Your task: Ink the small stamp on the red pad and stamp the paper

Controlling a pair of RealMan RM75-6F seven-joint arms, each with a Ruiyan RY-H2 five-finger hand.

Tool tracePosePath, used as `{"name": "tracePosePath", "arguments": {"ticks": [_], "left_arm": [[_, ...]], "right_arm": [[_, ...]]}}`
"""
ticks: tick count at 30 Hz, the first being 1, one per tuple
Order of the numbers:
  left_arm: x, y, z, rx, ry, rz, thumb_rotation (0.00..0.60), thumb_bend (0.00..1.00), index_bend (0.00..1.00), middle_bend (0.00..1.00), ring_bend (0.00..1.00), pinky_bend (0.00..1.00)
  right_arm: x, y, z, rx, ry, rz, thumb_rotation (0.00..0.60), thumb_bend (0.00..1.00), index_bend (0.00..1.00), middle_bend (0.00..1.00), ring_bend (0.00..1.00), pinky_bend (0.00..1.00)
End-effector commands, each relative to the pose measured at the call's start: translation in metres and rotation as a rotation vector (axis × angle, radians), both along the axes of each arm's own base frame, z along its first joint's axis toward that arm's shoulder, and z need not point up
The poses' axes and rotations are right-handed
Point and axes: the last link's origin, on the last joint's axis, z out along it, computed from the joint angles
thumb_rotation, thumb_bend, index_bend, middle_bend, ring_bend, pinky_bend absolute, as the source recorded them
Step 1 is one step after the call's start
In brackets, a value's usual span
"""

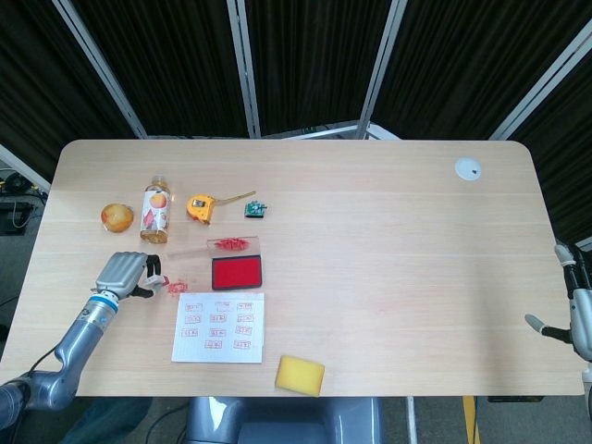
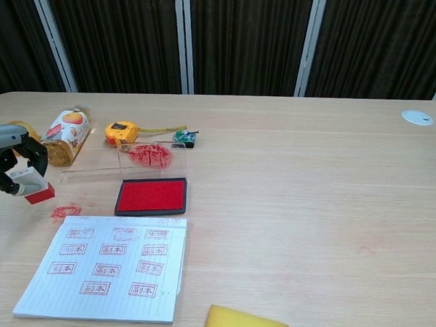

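The small stamp (image 2: 33, 187), white with a red base, is held by my left hand (image 2: 7, 161) at the table's left side, just above the wood and left of the paper. In the head view that left hand (image 1: 121, 275) sits beside a red ink smudge (image 1: 176, 288) on the table. The red ink pad (image 1: 237, 273) lies open above the paper (image 1: 218, 326), which carries rows of red stamp marks. The same pad (image 2: 151, 196) and paper (image 2: 108, 267) show in the chest view. My right hand (image 1: 573, 310) hangs off the table's right edge, its fingers unclear.
A clear pad lid (image 2: 124, 161) smeared red lies behind the pad. A bottle (image 1: 154, 211), an orange fruit (image 1: 117, 216), a yellow tape measure (image 1: 201, 206) and a small green part (image 1: 255, 210) sit at the back left. A yellow sponge (image 1: 300, 374) lies at the front edge.
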Motion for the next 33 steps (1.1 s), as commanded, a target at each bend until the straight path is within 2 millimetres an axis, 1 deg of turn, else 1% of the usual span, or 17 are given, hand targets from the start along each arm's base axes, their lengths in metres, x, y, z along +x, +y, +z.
{"name": "tracePosePath", "arguments": {"ticks": [1,7,15,23,33], "left_arm": [[-0.001,0.002,-0.007,-0.005,-0.003,0.001,0.600,0.38,0.61,0.56,0.86,0.80],[-0.002,0.004,-0.017,-0.020,-0.006,-0.006,0.600,0.38,0.60,0.55,0.86,0.80],[-0.001,0.006,-0.024,-0.028,-0.004,-0.024,0.600,0.38,0.59,0.54,0.86,0.80],[0.000,0.006,-0.028,-0.036,0.026,-0.037,0.600,0.38,0.56,0.51,0.85,0.80],[0.002,0.003,-0.032,-0.039,0.062,-0.045,0.600,0.36,0.50,0.44,0.85,0.80]], "right_arm": [[0.000,0.000,0.000,0.000,0.001,-0.001,0.600,0.00,0.00,0.00,0.00,0.00],[-0.001,-0.001,0.000,-0.002,0.004,-0.003,0.600,0.00,0.00,0.00,0.00,0.00],[-0.002,-0.001,0.001,-0.004,0.001,-0.008,0.600,0.00,0.00,0.00,0.00,0.00],[-0.003,-0.002,0.002,-0.007,-0.003,-0.013,0.600,0.00,0.00,0.00,0.00,0.00],[-0.003,-0.001,0.003,-0.008,-0.008,-0.014,0.600,0.00,0.00,0.00,0.00,0.00]]}}
